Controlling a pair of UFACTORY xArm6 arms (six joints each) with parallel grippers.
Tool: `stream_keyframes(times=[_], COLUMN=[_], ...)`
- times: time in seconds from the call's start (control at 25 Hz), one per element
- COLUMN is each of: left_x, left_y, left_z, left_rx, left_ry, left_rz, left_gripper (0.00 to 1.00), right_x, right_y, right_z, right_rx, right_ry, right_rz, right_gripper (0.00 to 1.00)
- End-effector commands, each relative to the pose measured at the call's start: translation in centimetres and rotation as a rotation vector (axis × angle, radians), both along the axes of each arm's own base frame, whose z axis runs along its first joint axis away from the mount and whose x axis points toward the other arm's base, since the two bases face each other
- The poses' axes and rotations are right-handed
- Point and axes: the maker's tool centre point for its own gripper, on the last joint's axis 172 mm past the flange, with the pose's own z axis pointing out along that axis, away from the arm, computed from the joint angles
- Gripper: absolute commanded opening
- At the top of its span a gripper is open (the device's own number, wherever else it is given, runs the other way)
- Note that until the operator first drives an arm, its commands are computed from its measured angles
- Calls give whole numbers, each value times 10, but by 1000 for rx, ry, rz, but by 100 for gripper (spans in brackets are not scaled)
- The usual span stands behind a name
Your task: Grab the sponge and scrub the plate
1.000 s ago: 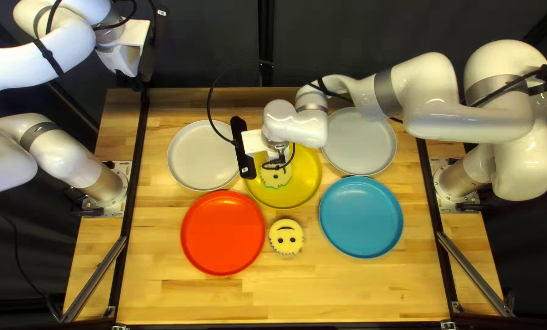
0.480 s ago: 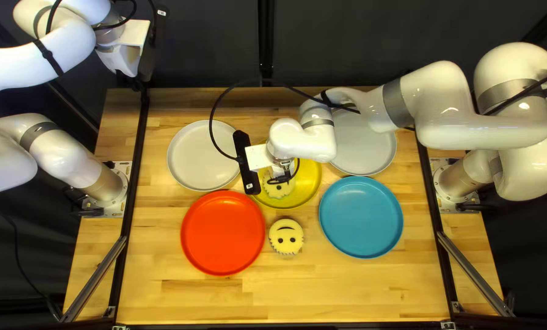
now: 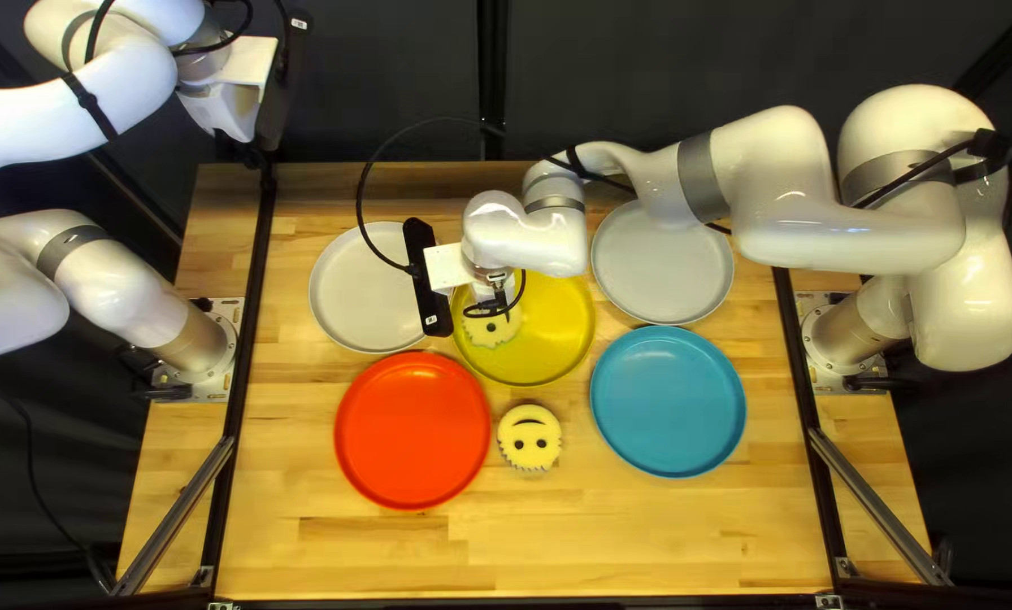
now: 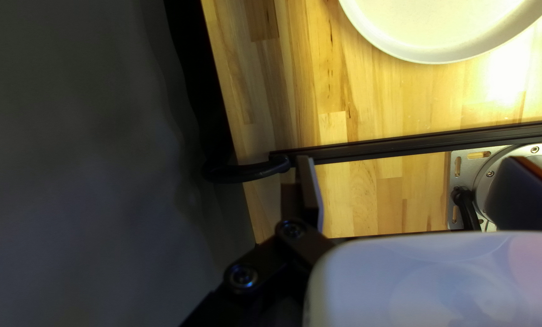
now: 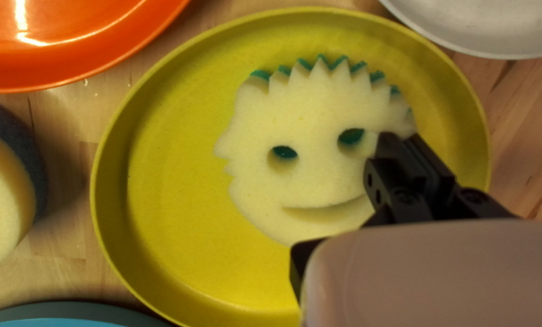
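My right gripper (image 3: 499,296) is over the left part of the yellow plate (image 3: 551,339) in the top left view, partly hiding the smiley sponge (image 3: 492,330) under it. In the right wrist view my right gripper (image 5: 405,145) has its two fingers close together, shut on the side of the sponge (image 5: 319,121), which lies flat inside the yellow plate (image 5: 162,212); the pinched part is hidden. My left gripper (image 3: 232,111) hangs beyond the table's far left corner. Seen from its wrist, the left gripper (image 4: 407,184) has widely parted fingers with nothing held.
A second smiley sponge (image 3: 530,438) lies between the red plate (image 3: 413,429) and blue plate (image 3: 667,401). Two pale grey plates, one at the left (image 3: 372,288) and one at the right (image 3: 664,266), flank the yellow one. A black rail (image 3: 248,339) edges the left side.
My right gripper and the sponge have moved together over the yellow plate, first slightly toward the near edge, then left and back toward the far side. The left arm has not moved.
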Motion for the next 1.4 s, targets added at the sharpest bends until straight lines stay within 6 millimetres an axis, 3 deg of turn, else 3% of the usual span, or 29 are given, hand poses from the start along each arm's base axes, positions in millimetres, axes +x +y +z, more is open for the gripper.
stream_keyframes(times=[0.04,0.24,0.4,0.84,1.08,1.2,1.4], left_x=[0,0,0,0,0,0,0], left_y=[0,0,0,0,0,0,0], left_z=[0,0,0,0,0,0,0], left_rx=[0,0,0,0,0,0,0], left_ry=[0,0,0,0,0,0,0], left_rz=[0,0,0,0,0,0,0], left_gripper=[100,100,100,100,100,100,100], right_x=[-14,-36,-42,6,12,7,-15], right_y=[20,36,33,-15,-38,-33,-1], right_z=[1,-2,-4,-9,-11,-11,-7], right_rx=[-9,-11,-6,17,23,25,18], right_ry=[-9,-5,-7,-14,-6,-5,-6], right_rz=[13,21,22,24,14,11,17], right_gripper=[0,0,0,0,0,0,0])
